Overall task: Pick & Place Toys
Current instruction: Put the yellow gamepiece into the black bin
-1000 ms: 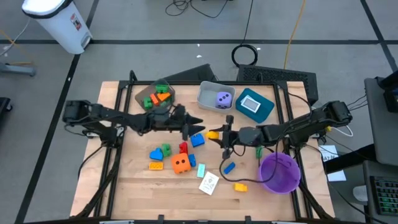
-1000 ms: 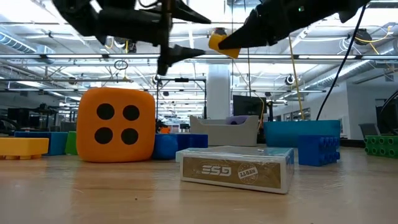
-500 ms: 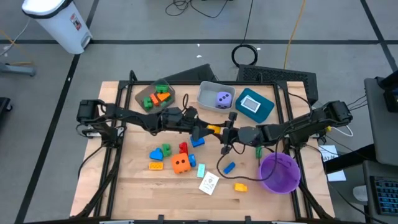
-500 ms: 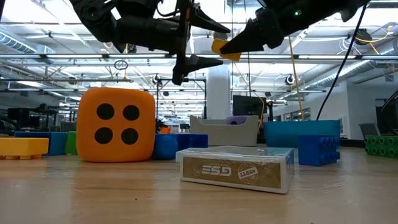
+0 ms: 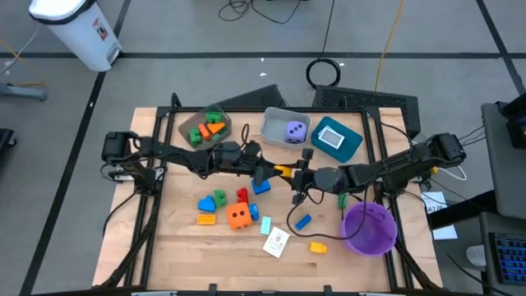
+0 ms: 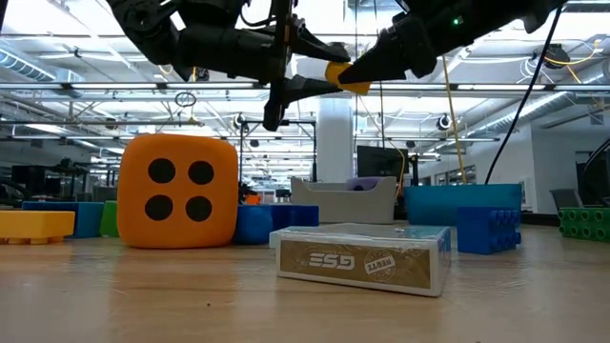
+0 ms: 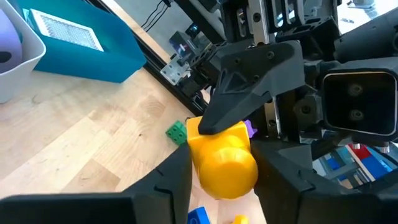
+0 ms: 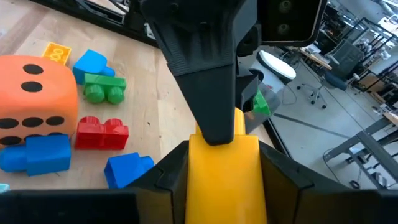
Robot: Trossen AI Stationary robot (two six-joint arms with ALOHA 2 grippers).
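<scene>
A yellow block [image 5: 283, 172] hangs in the air above the middle of the table, between my two grippers. My left gripper [image 5: 274, 171] comes at it from the table's left and my right gripper [image 5: 292, 174] from the right; both are shut on it. In the low view the block [image 6: 335, 74] shows high up between the dark fingers. Below lie other toys: an orange die [image 5: 239, 216], a blue block [image 5: 261, 186], a red block [image 5: 242, 196] and a card [image 5: 276, 242]. A purple die [image 5: 294, 130] sits in the grey bin [image 5: 275, 125]. My left gripper pinches the yellow block's rounded stud end [image 7: 225, 173] between its two fingers [image 7: 171, 186]. The fingers come about level from the table's left. The block is clear of the table. My right gripper pinches the block's flat-sided end [image 8: 222, 171] between its two fingers [image 8: 283, 177]. They come about level from the table's right, opposite my left gripper, whose finger [image 8: 208, 81] overlaps the block's far end. The block lies level along the fingers.
A brown bin [image 5: 187, 121] with several blocks, the grey bin and a teal bin [image 5: 352, 145] stand along the far edge. A purple bowl [image 5: 368, 228] stands near right. More blocks lie scattered near the front: blue [image 5: 302, 221], yellow [image 5: 317, 247], green [image 5: 343, 200].
My left gripper has gone toward the table's right, up to the yellow block that my right gripper holds in the air, and has then shut its fingers on the block's free end. The block has stayed in place.
</scene>
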